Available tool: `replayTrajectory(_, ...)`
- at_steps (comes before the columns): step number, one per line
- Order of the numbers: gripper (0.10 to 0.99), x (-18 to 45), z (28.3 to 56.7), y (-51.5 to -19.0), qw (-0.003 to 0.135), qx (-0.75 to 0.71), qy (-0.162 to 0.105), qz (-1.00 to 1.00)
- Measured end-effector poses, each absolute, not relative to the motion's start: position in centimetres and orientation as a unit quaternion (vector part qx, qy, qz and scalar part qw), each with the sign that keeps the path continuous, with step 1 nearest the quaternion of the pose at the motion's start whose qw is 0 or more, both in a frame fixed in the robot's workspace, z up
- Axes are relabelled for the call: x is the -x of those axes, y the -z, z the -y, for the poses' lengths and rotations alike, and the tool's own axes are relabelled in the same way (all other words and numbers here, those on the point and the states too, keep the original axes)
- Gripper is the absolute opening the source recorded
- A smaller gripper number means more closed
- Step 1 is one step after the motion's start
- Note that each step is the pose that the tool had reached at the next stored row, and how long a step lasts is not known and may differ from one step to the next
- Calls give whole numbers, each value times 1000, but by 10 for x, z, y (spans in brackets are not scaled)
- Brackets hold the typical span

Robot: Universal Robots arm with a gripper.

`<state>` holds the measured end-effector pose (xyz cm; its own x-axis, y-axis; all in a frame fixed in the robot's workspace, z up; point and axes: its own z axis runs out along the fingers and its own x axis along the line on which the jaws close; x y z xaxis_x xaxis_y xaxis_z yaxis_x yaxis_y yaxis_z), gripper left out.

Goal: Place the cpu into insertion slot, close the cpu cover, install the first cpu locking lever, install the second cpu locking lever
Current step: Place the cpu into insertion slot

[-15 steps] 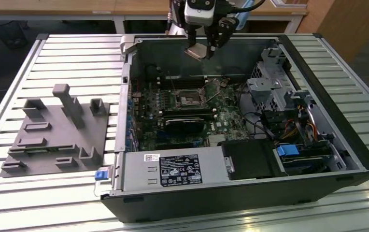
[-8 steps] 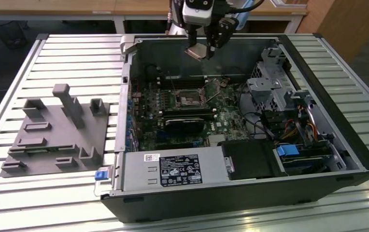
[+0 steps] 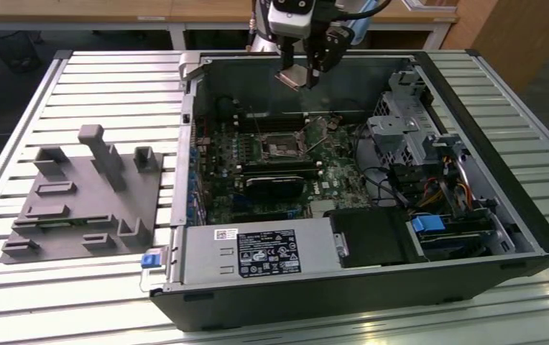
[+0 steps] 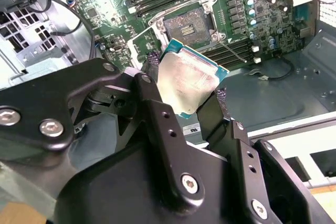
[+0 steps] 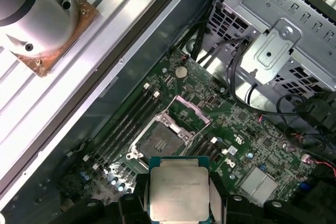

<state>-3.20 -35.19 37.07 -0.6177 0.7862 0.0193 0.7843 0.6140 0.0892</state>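
Second wrist view: gripper (image 4: 186, 81) clamps the cpu (image 4: 190, 87), insertion slot (image 4: 190, 26) uncovered beyond.

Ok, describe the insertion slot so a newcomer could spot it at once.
Inside the open computer case, find the green circuit board. Near its middle sits the insertion slot: a square socket, dark centre, silvery rim, unlike the long narrow memory slots beside it.

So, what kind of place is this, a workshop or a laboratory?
Probably a robotics lab bench for computer assembly: an open black desktop computer case lies on a silver slatted metal table, and a black robot claw holds a small square silver-tan chip above it.
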Motion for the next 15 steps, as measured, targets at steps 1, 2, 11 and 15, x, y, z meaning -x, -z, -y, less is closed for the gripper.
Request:
replayTrajectory(1, 541, 32, 352, -371, 11, -439, -44, -897)
replayTrajectory(2, 541, 32, 352, -371, 11, -442, -44, -896)
replayTrajectory(11, 541, 32, 352, -370, 12, -464, -44, -885)
replayTrajectory(15, 541, 32, 352, -370, 13, -473, -44, -880)
